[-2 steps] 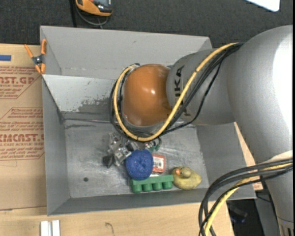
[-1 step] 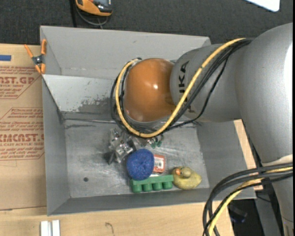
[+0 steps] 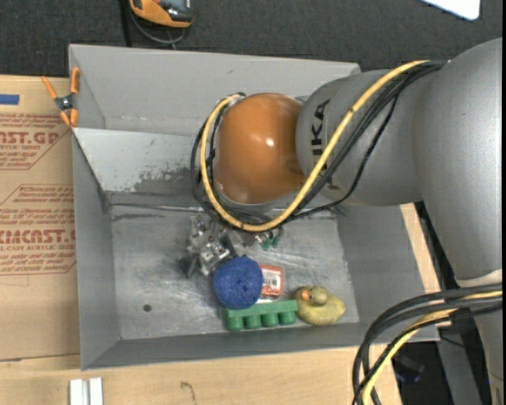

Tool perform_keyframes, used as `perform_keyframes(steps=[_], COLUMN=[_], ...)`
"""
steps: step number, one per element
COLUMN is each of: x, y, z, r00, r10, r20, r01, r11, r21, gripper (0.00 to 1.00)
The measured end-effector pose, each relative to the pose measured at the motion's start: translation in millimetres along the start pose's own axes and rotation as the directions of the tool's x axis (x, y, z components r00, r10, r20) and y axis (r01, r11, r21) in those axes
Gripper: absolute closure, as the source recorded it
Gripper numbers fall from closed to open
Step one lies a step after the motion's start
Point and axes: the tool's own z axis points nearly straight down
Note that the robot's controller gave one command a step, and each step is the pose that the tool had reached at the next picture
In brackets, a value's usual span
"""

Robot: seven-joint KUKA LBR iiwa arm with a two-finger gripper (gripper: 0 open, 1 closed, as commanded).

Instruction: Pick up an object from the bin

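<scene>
One blue ball (image 3: 237, 283) just beside fingers (image 3: 204, 251), gap unclear; scuffed grey bin (image 3: 143, 281), dark floor (image 3: 278, 15) beyond

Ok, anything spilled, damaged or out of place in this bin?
Nothing stands out. The blue ball, green studded block, yellow duck and a small red-and-white item sit clustered inside the bin near its front wall, with the end effector low beside the ball.

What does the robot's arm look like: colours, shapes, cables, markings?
The arm is thick, rounded and silver-grey, with black KUKA lettering. A glossy orange dome cover caps its wrist. Yellow and black cables run along it and loop round the cover. The gripper is small grey metal.
</scene>
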Motion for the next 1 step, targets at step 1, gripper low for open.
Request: perform_keyframes(steps=[1], x=[0.3], y=[0.3], z=[-9.7], r00=[1.0], r10=[0.0], r20=[-0.001], r01=[0.0], r11=[1.0], r21=[0.0], gripper=[1.0])
